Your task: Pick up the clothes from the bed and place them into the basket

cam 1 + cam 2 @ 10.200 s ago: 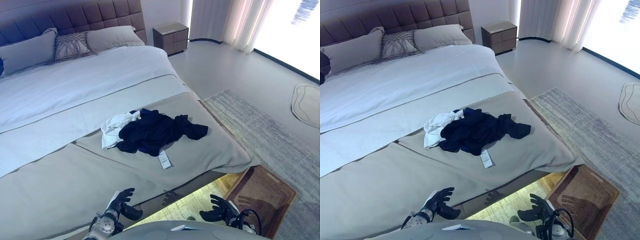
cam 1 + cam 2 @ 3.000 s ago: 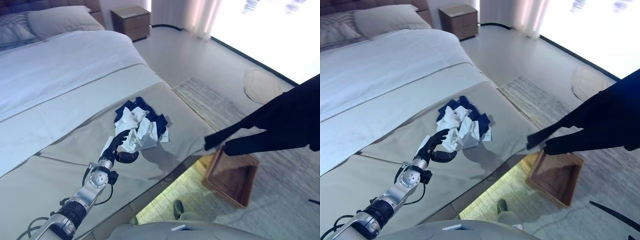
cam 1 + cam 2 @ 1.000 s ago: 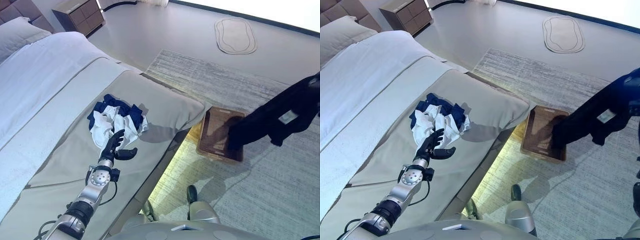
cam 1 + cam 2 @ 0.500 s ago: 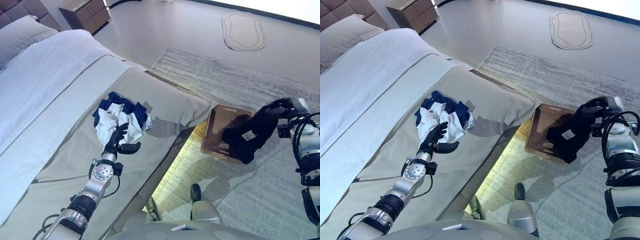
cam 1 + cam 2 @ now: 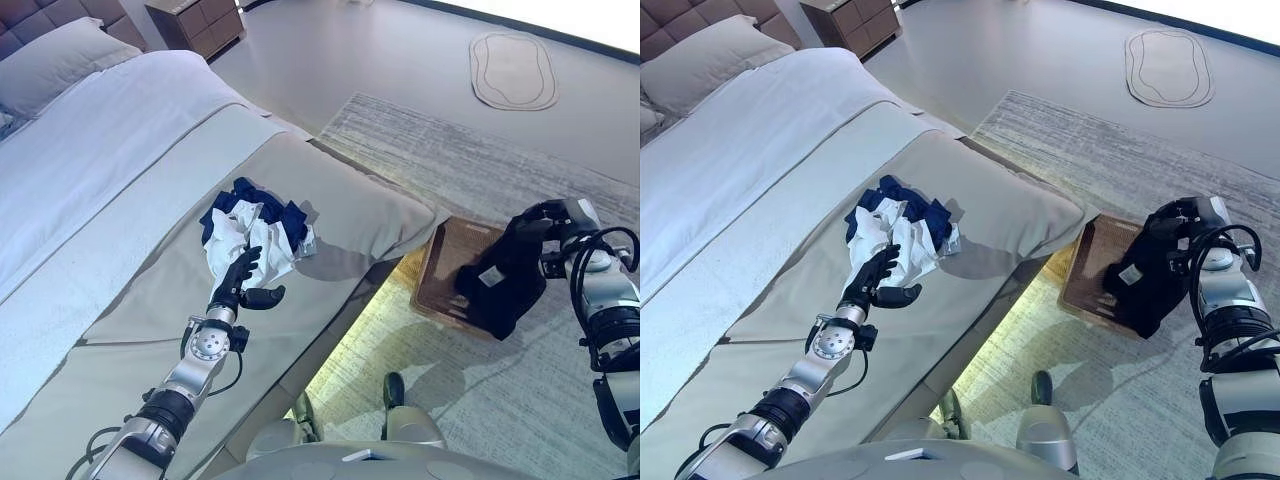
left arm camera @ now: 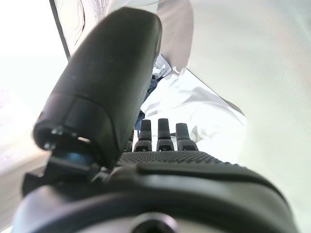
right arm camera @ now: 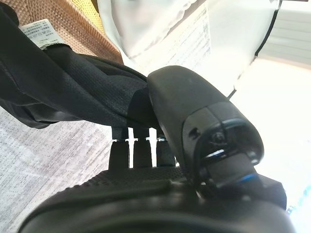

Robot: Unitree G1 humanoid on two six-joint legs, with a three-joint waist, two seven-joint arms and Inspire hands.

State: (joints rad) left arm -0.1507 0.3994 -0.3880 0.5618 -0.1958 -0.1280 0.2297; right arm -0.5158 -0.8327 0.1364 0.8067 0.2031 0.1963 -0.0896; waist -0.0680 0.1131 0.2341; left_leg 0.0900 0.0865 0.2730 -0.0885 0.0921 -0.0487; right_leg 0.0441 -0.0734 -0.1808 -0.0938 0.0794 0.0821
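Hanging from the right hand (image 5: pixel 556 216) at the right side of the frame is a dark garment (image 5: pixel 503 280) with a small white label on it. The fingers and thumb of this hand are curled round the top of the cloth, as the right wrist view also shows (image 7: pixel 73 77). The garment's lower part droops over the brown woven basket (image 5: pixel 440 268), which stands on the patterned rug (image 5: pixel 500 170) just beside the corner of the bed (image 5: pixel 150 170); whether the cloth touches the basket's bottom I cannot tell.

On the beige bed cover, a little left of the frame's centre, lies a crumpled pile of white and dark blue clothes (image 5: pixel 252 228). The left hand (image 5: pixel 240 285) comes in from the lower left and rests at the near edge of this pile. Its fingers are stretched out toward the white cloth and the thumb stands out to the side, so it grasps nothing. In the left wrist view the white cloth (image 6: pixel 194 116) shows just past the straight fingers.

A pillow (image 5: pixel 60 60) is in the upper left, a nightstand (image 5: pixel 195 20) at the top edge, and a small pale mat (image 5: pixel 515 70) on the floor in the upper right.
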